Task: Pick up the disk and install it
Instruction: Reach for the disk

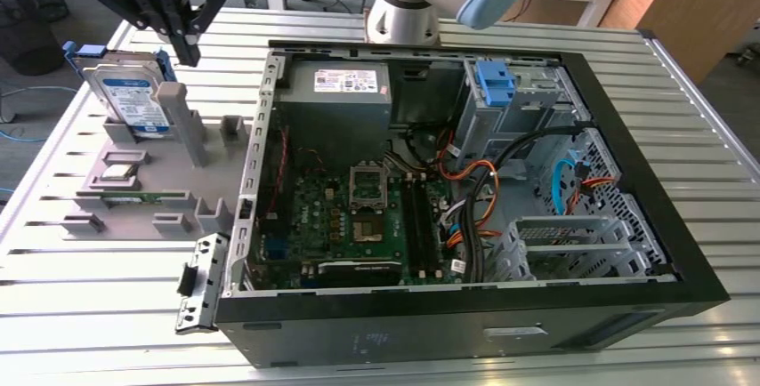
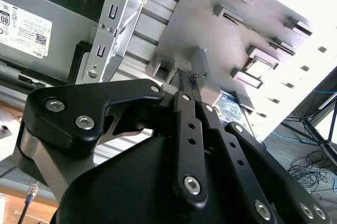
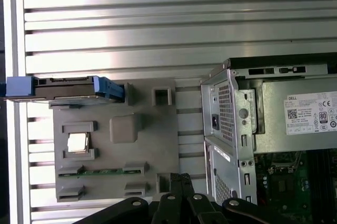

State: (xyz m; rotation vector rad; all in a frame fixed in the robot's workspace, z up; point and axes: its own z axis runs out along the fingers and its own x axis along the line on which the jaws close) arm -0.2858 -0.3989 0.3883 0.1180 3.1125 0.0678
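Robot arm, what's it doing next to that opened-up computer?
The robot arm's gripper hangs with its fingers closed and empty, just above a grey holder on the table. The disk, silver with blue rails, stands on its edge in that holder, right beside the gripper but not gripped. The computer case lies open at the exterior view's right, and the disk is not in it yet.
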